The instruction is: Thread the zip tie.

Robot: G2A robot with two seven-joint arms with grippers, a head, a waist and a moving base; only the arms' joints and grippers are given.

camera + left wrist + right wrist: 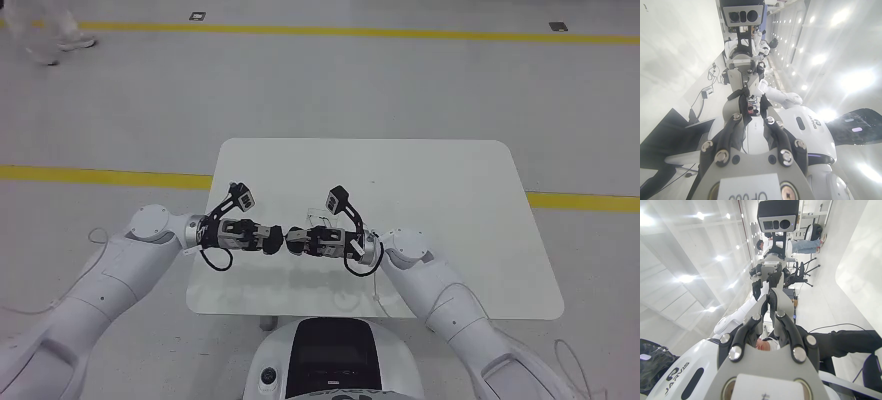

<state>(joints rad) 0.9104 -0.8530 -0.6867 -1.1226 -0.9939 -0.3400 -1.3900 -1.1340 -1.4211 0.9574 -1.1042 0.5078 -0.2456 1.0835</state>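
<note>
Left gripper (753, 98), fingers narrowly apart, meets right gripper (769, 293), fingers pinched together, above the tabletop (450, 200). Likely alignment step; handing over the zip tie demands fine centring.

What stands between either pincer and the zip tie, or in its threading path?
Nothing visible does. The left pincer and right pincer face each other tip to tip above the table, with nothing else between them. The zip tie itself shows only faintly, as a thin clear loop at the right pincer.

My arms (120, 285) are glossy white shells, black cables (213, 262) at the wrists (202, 232). The left gripper (753, 102) is grey with silver screws (721, 156).
</note>
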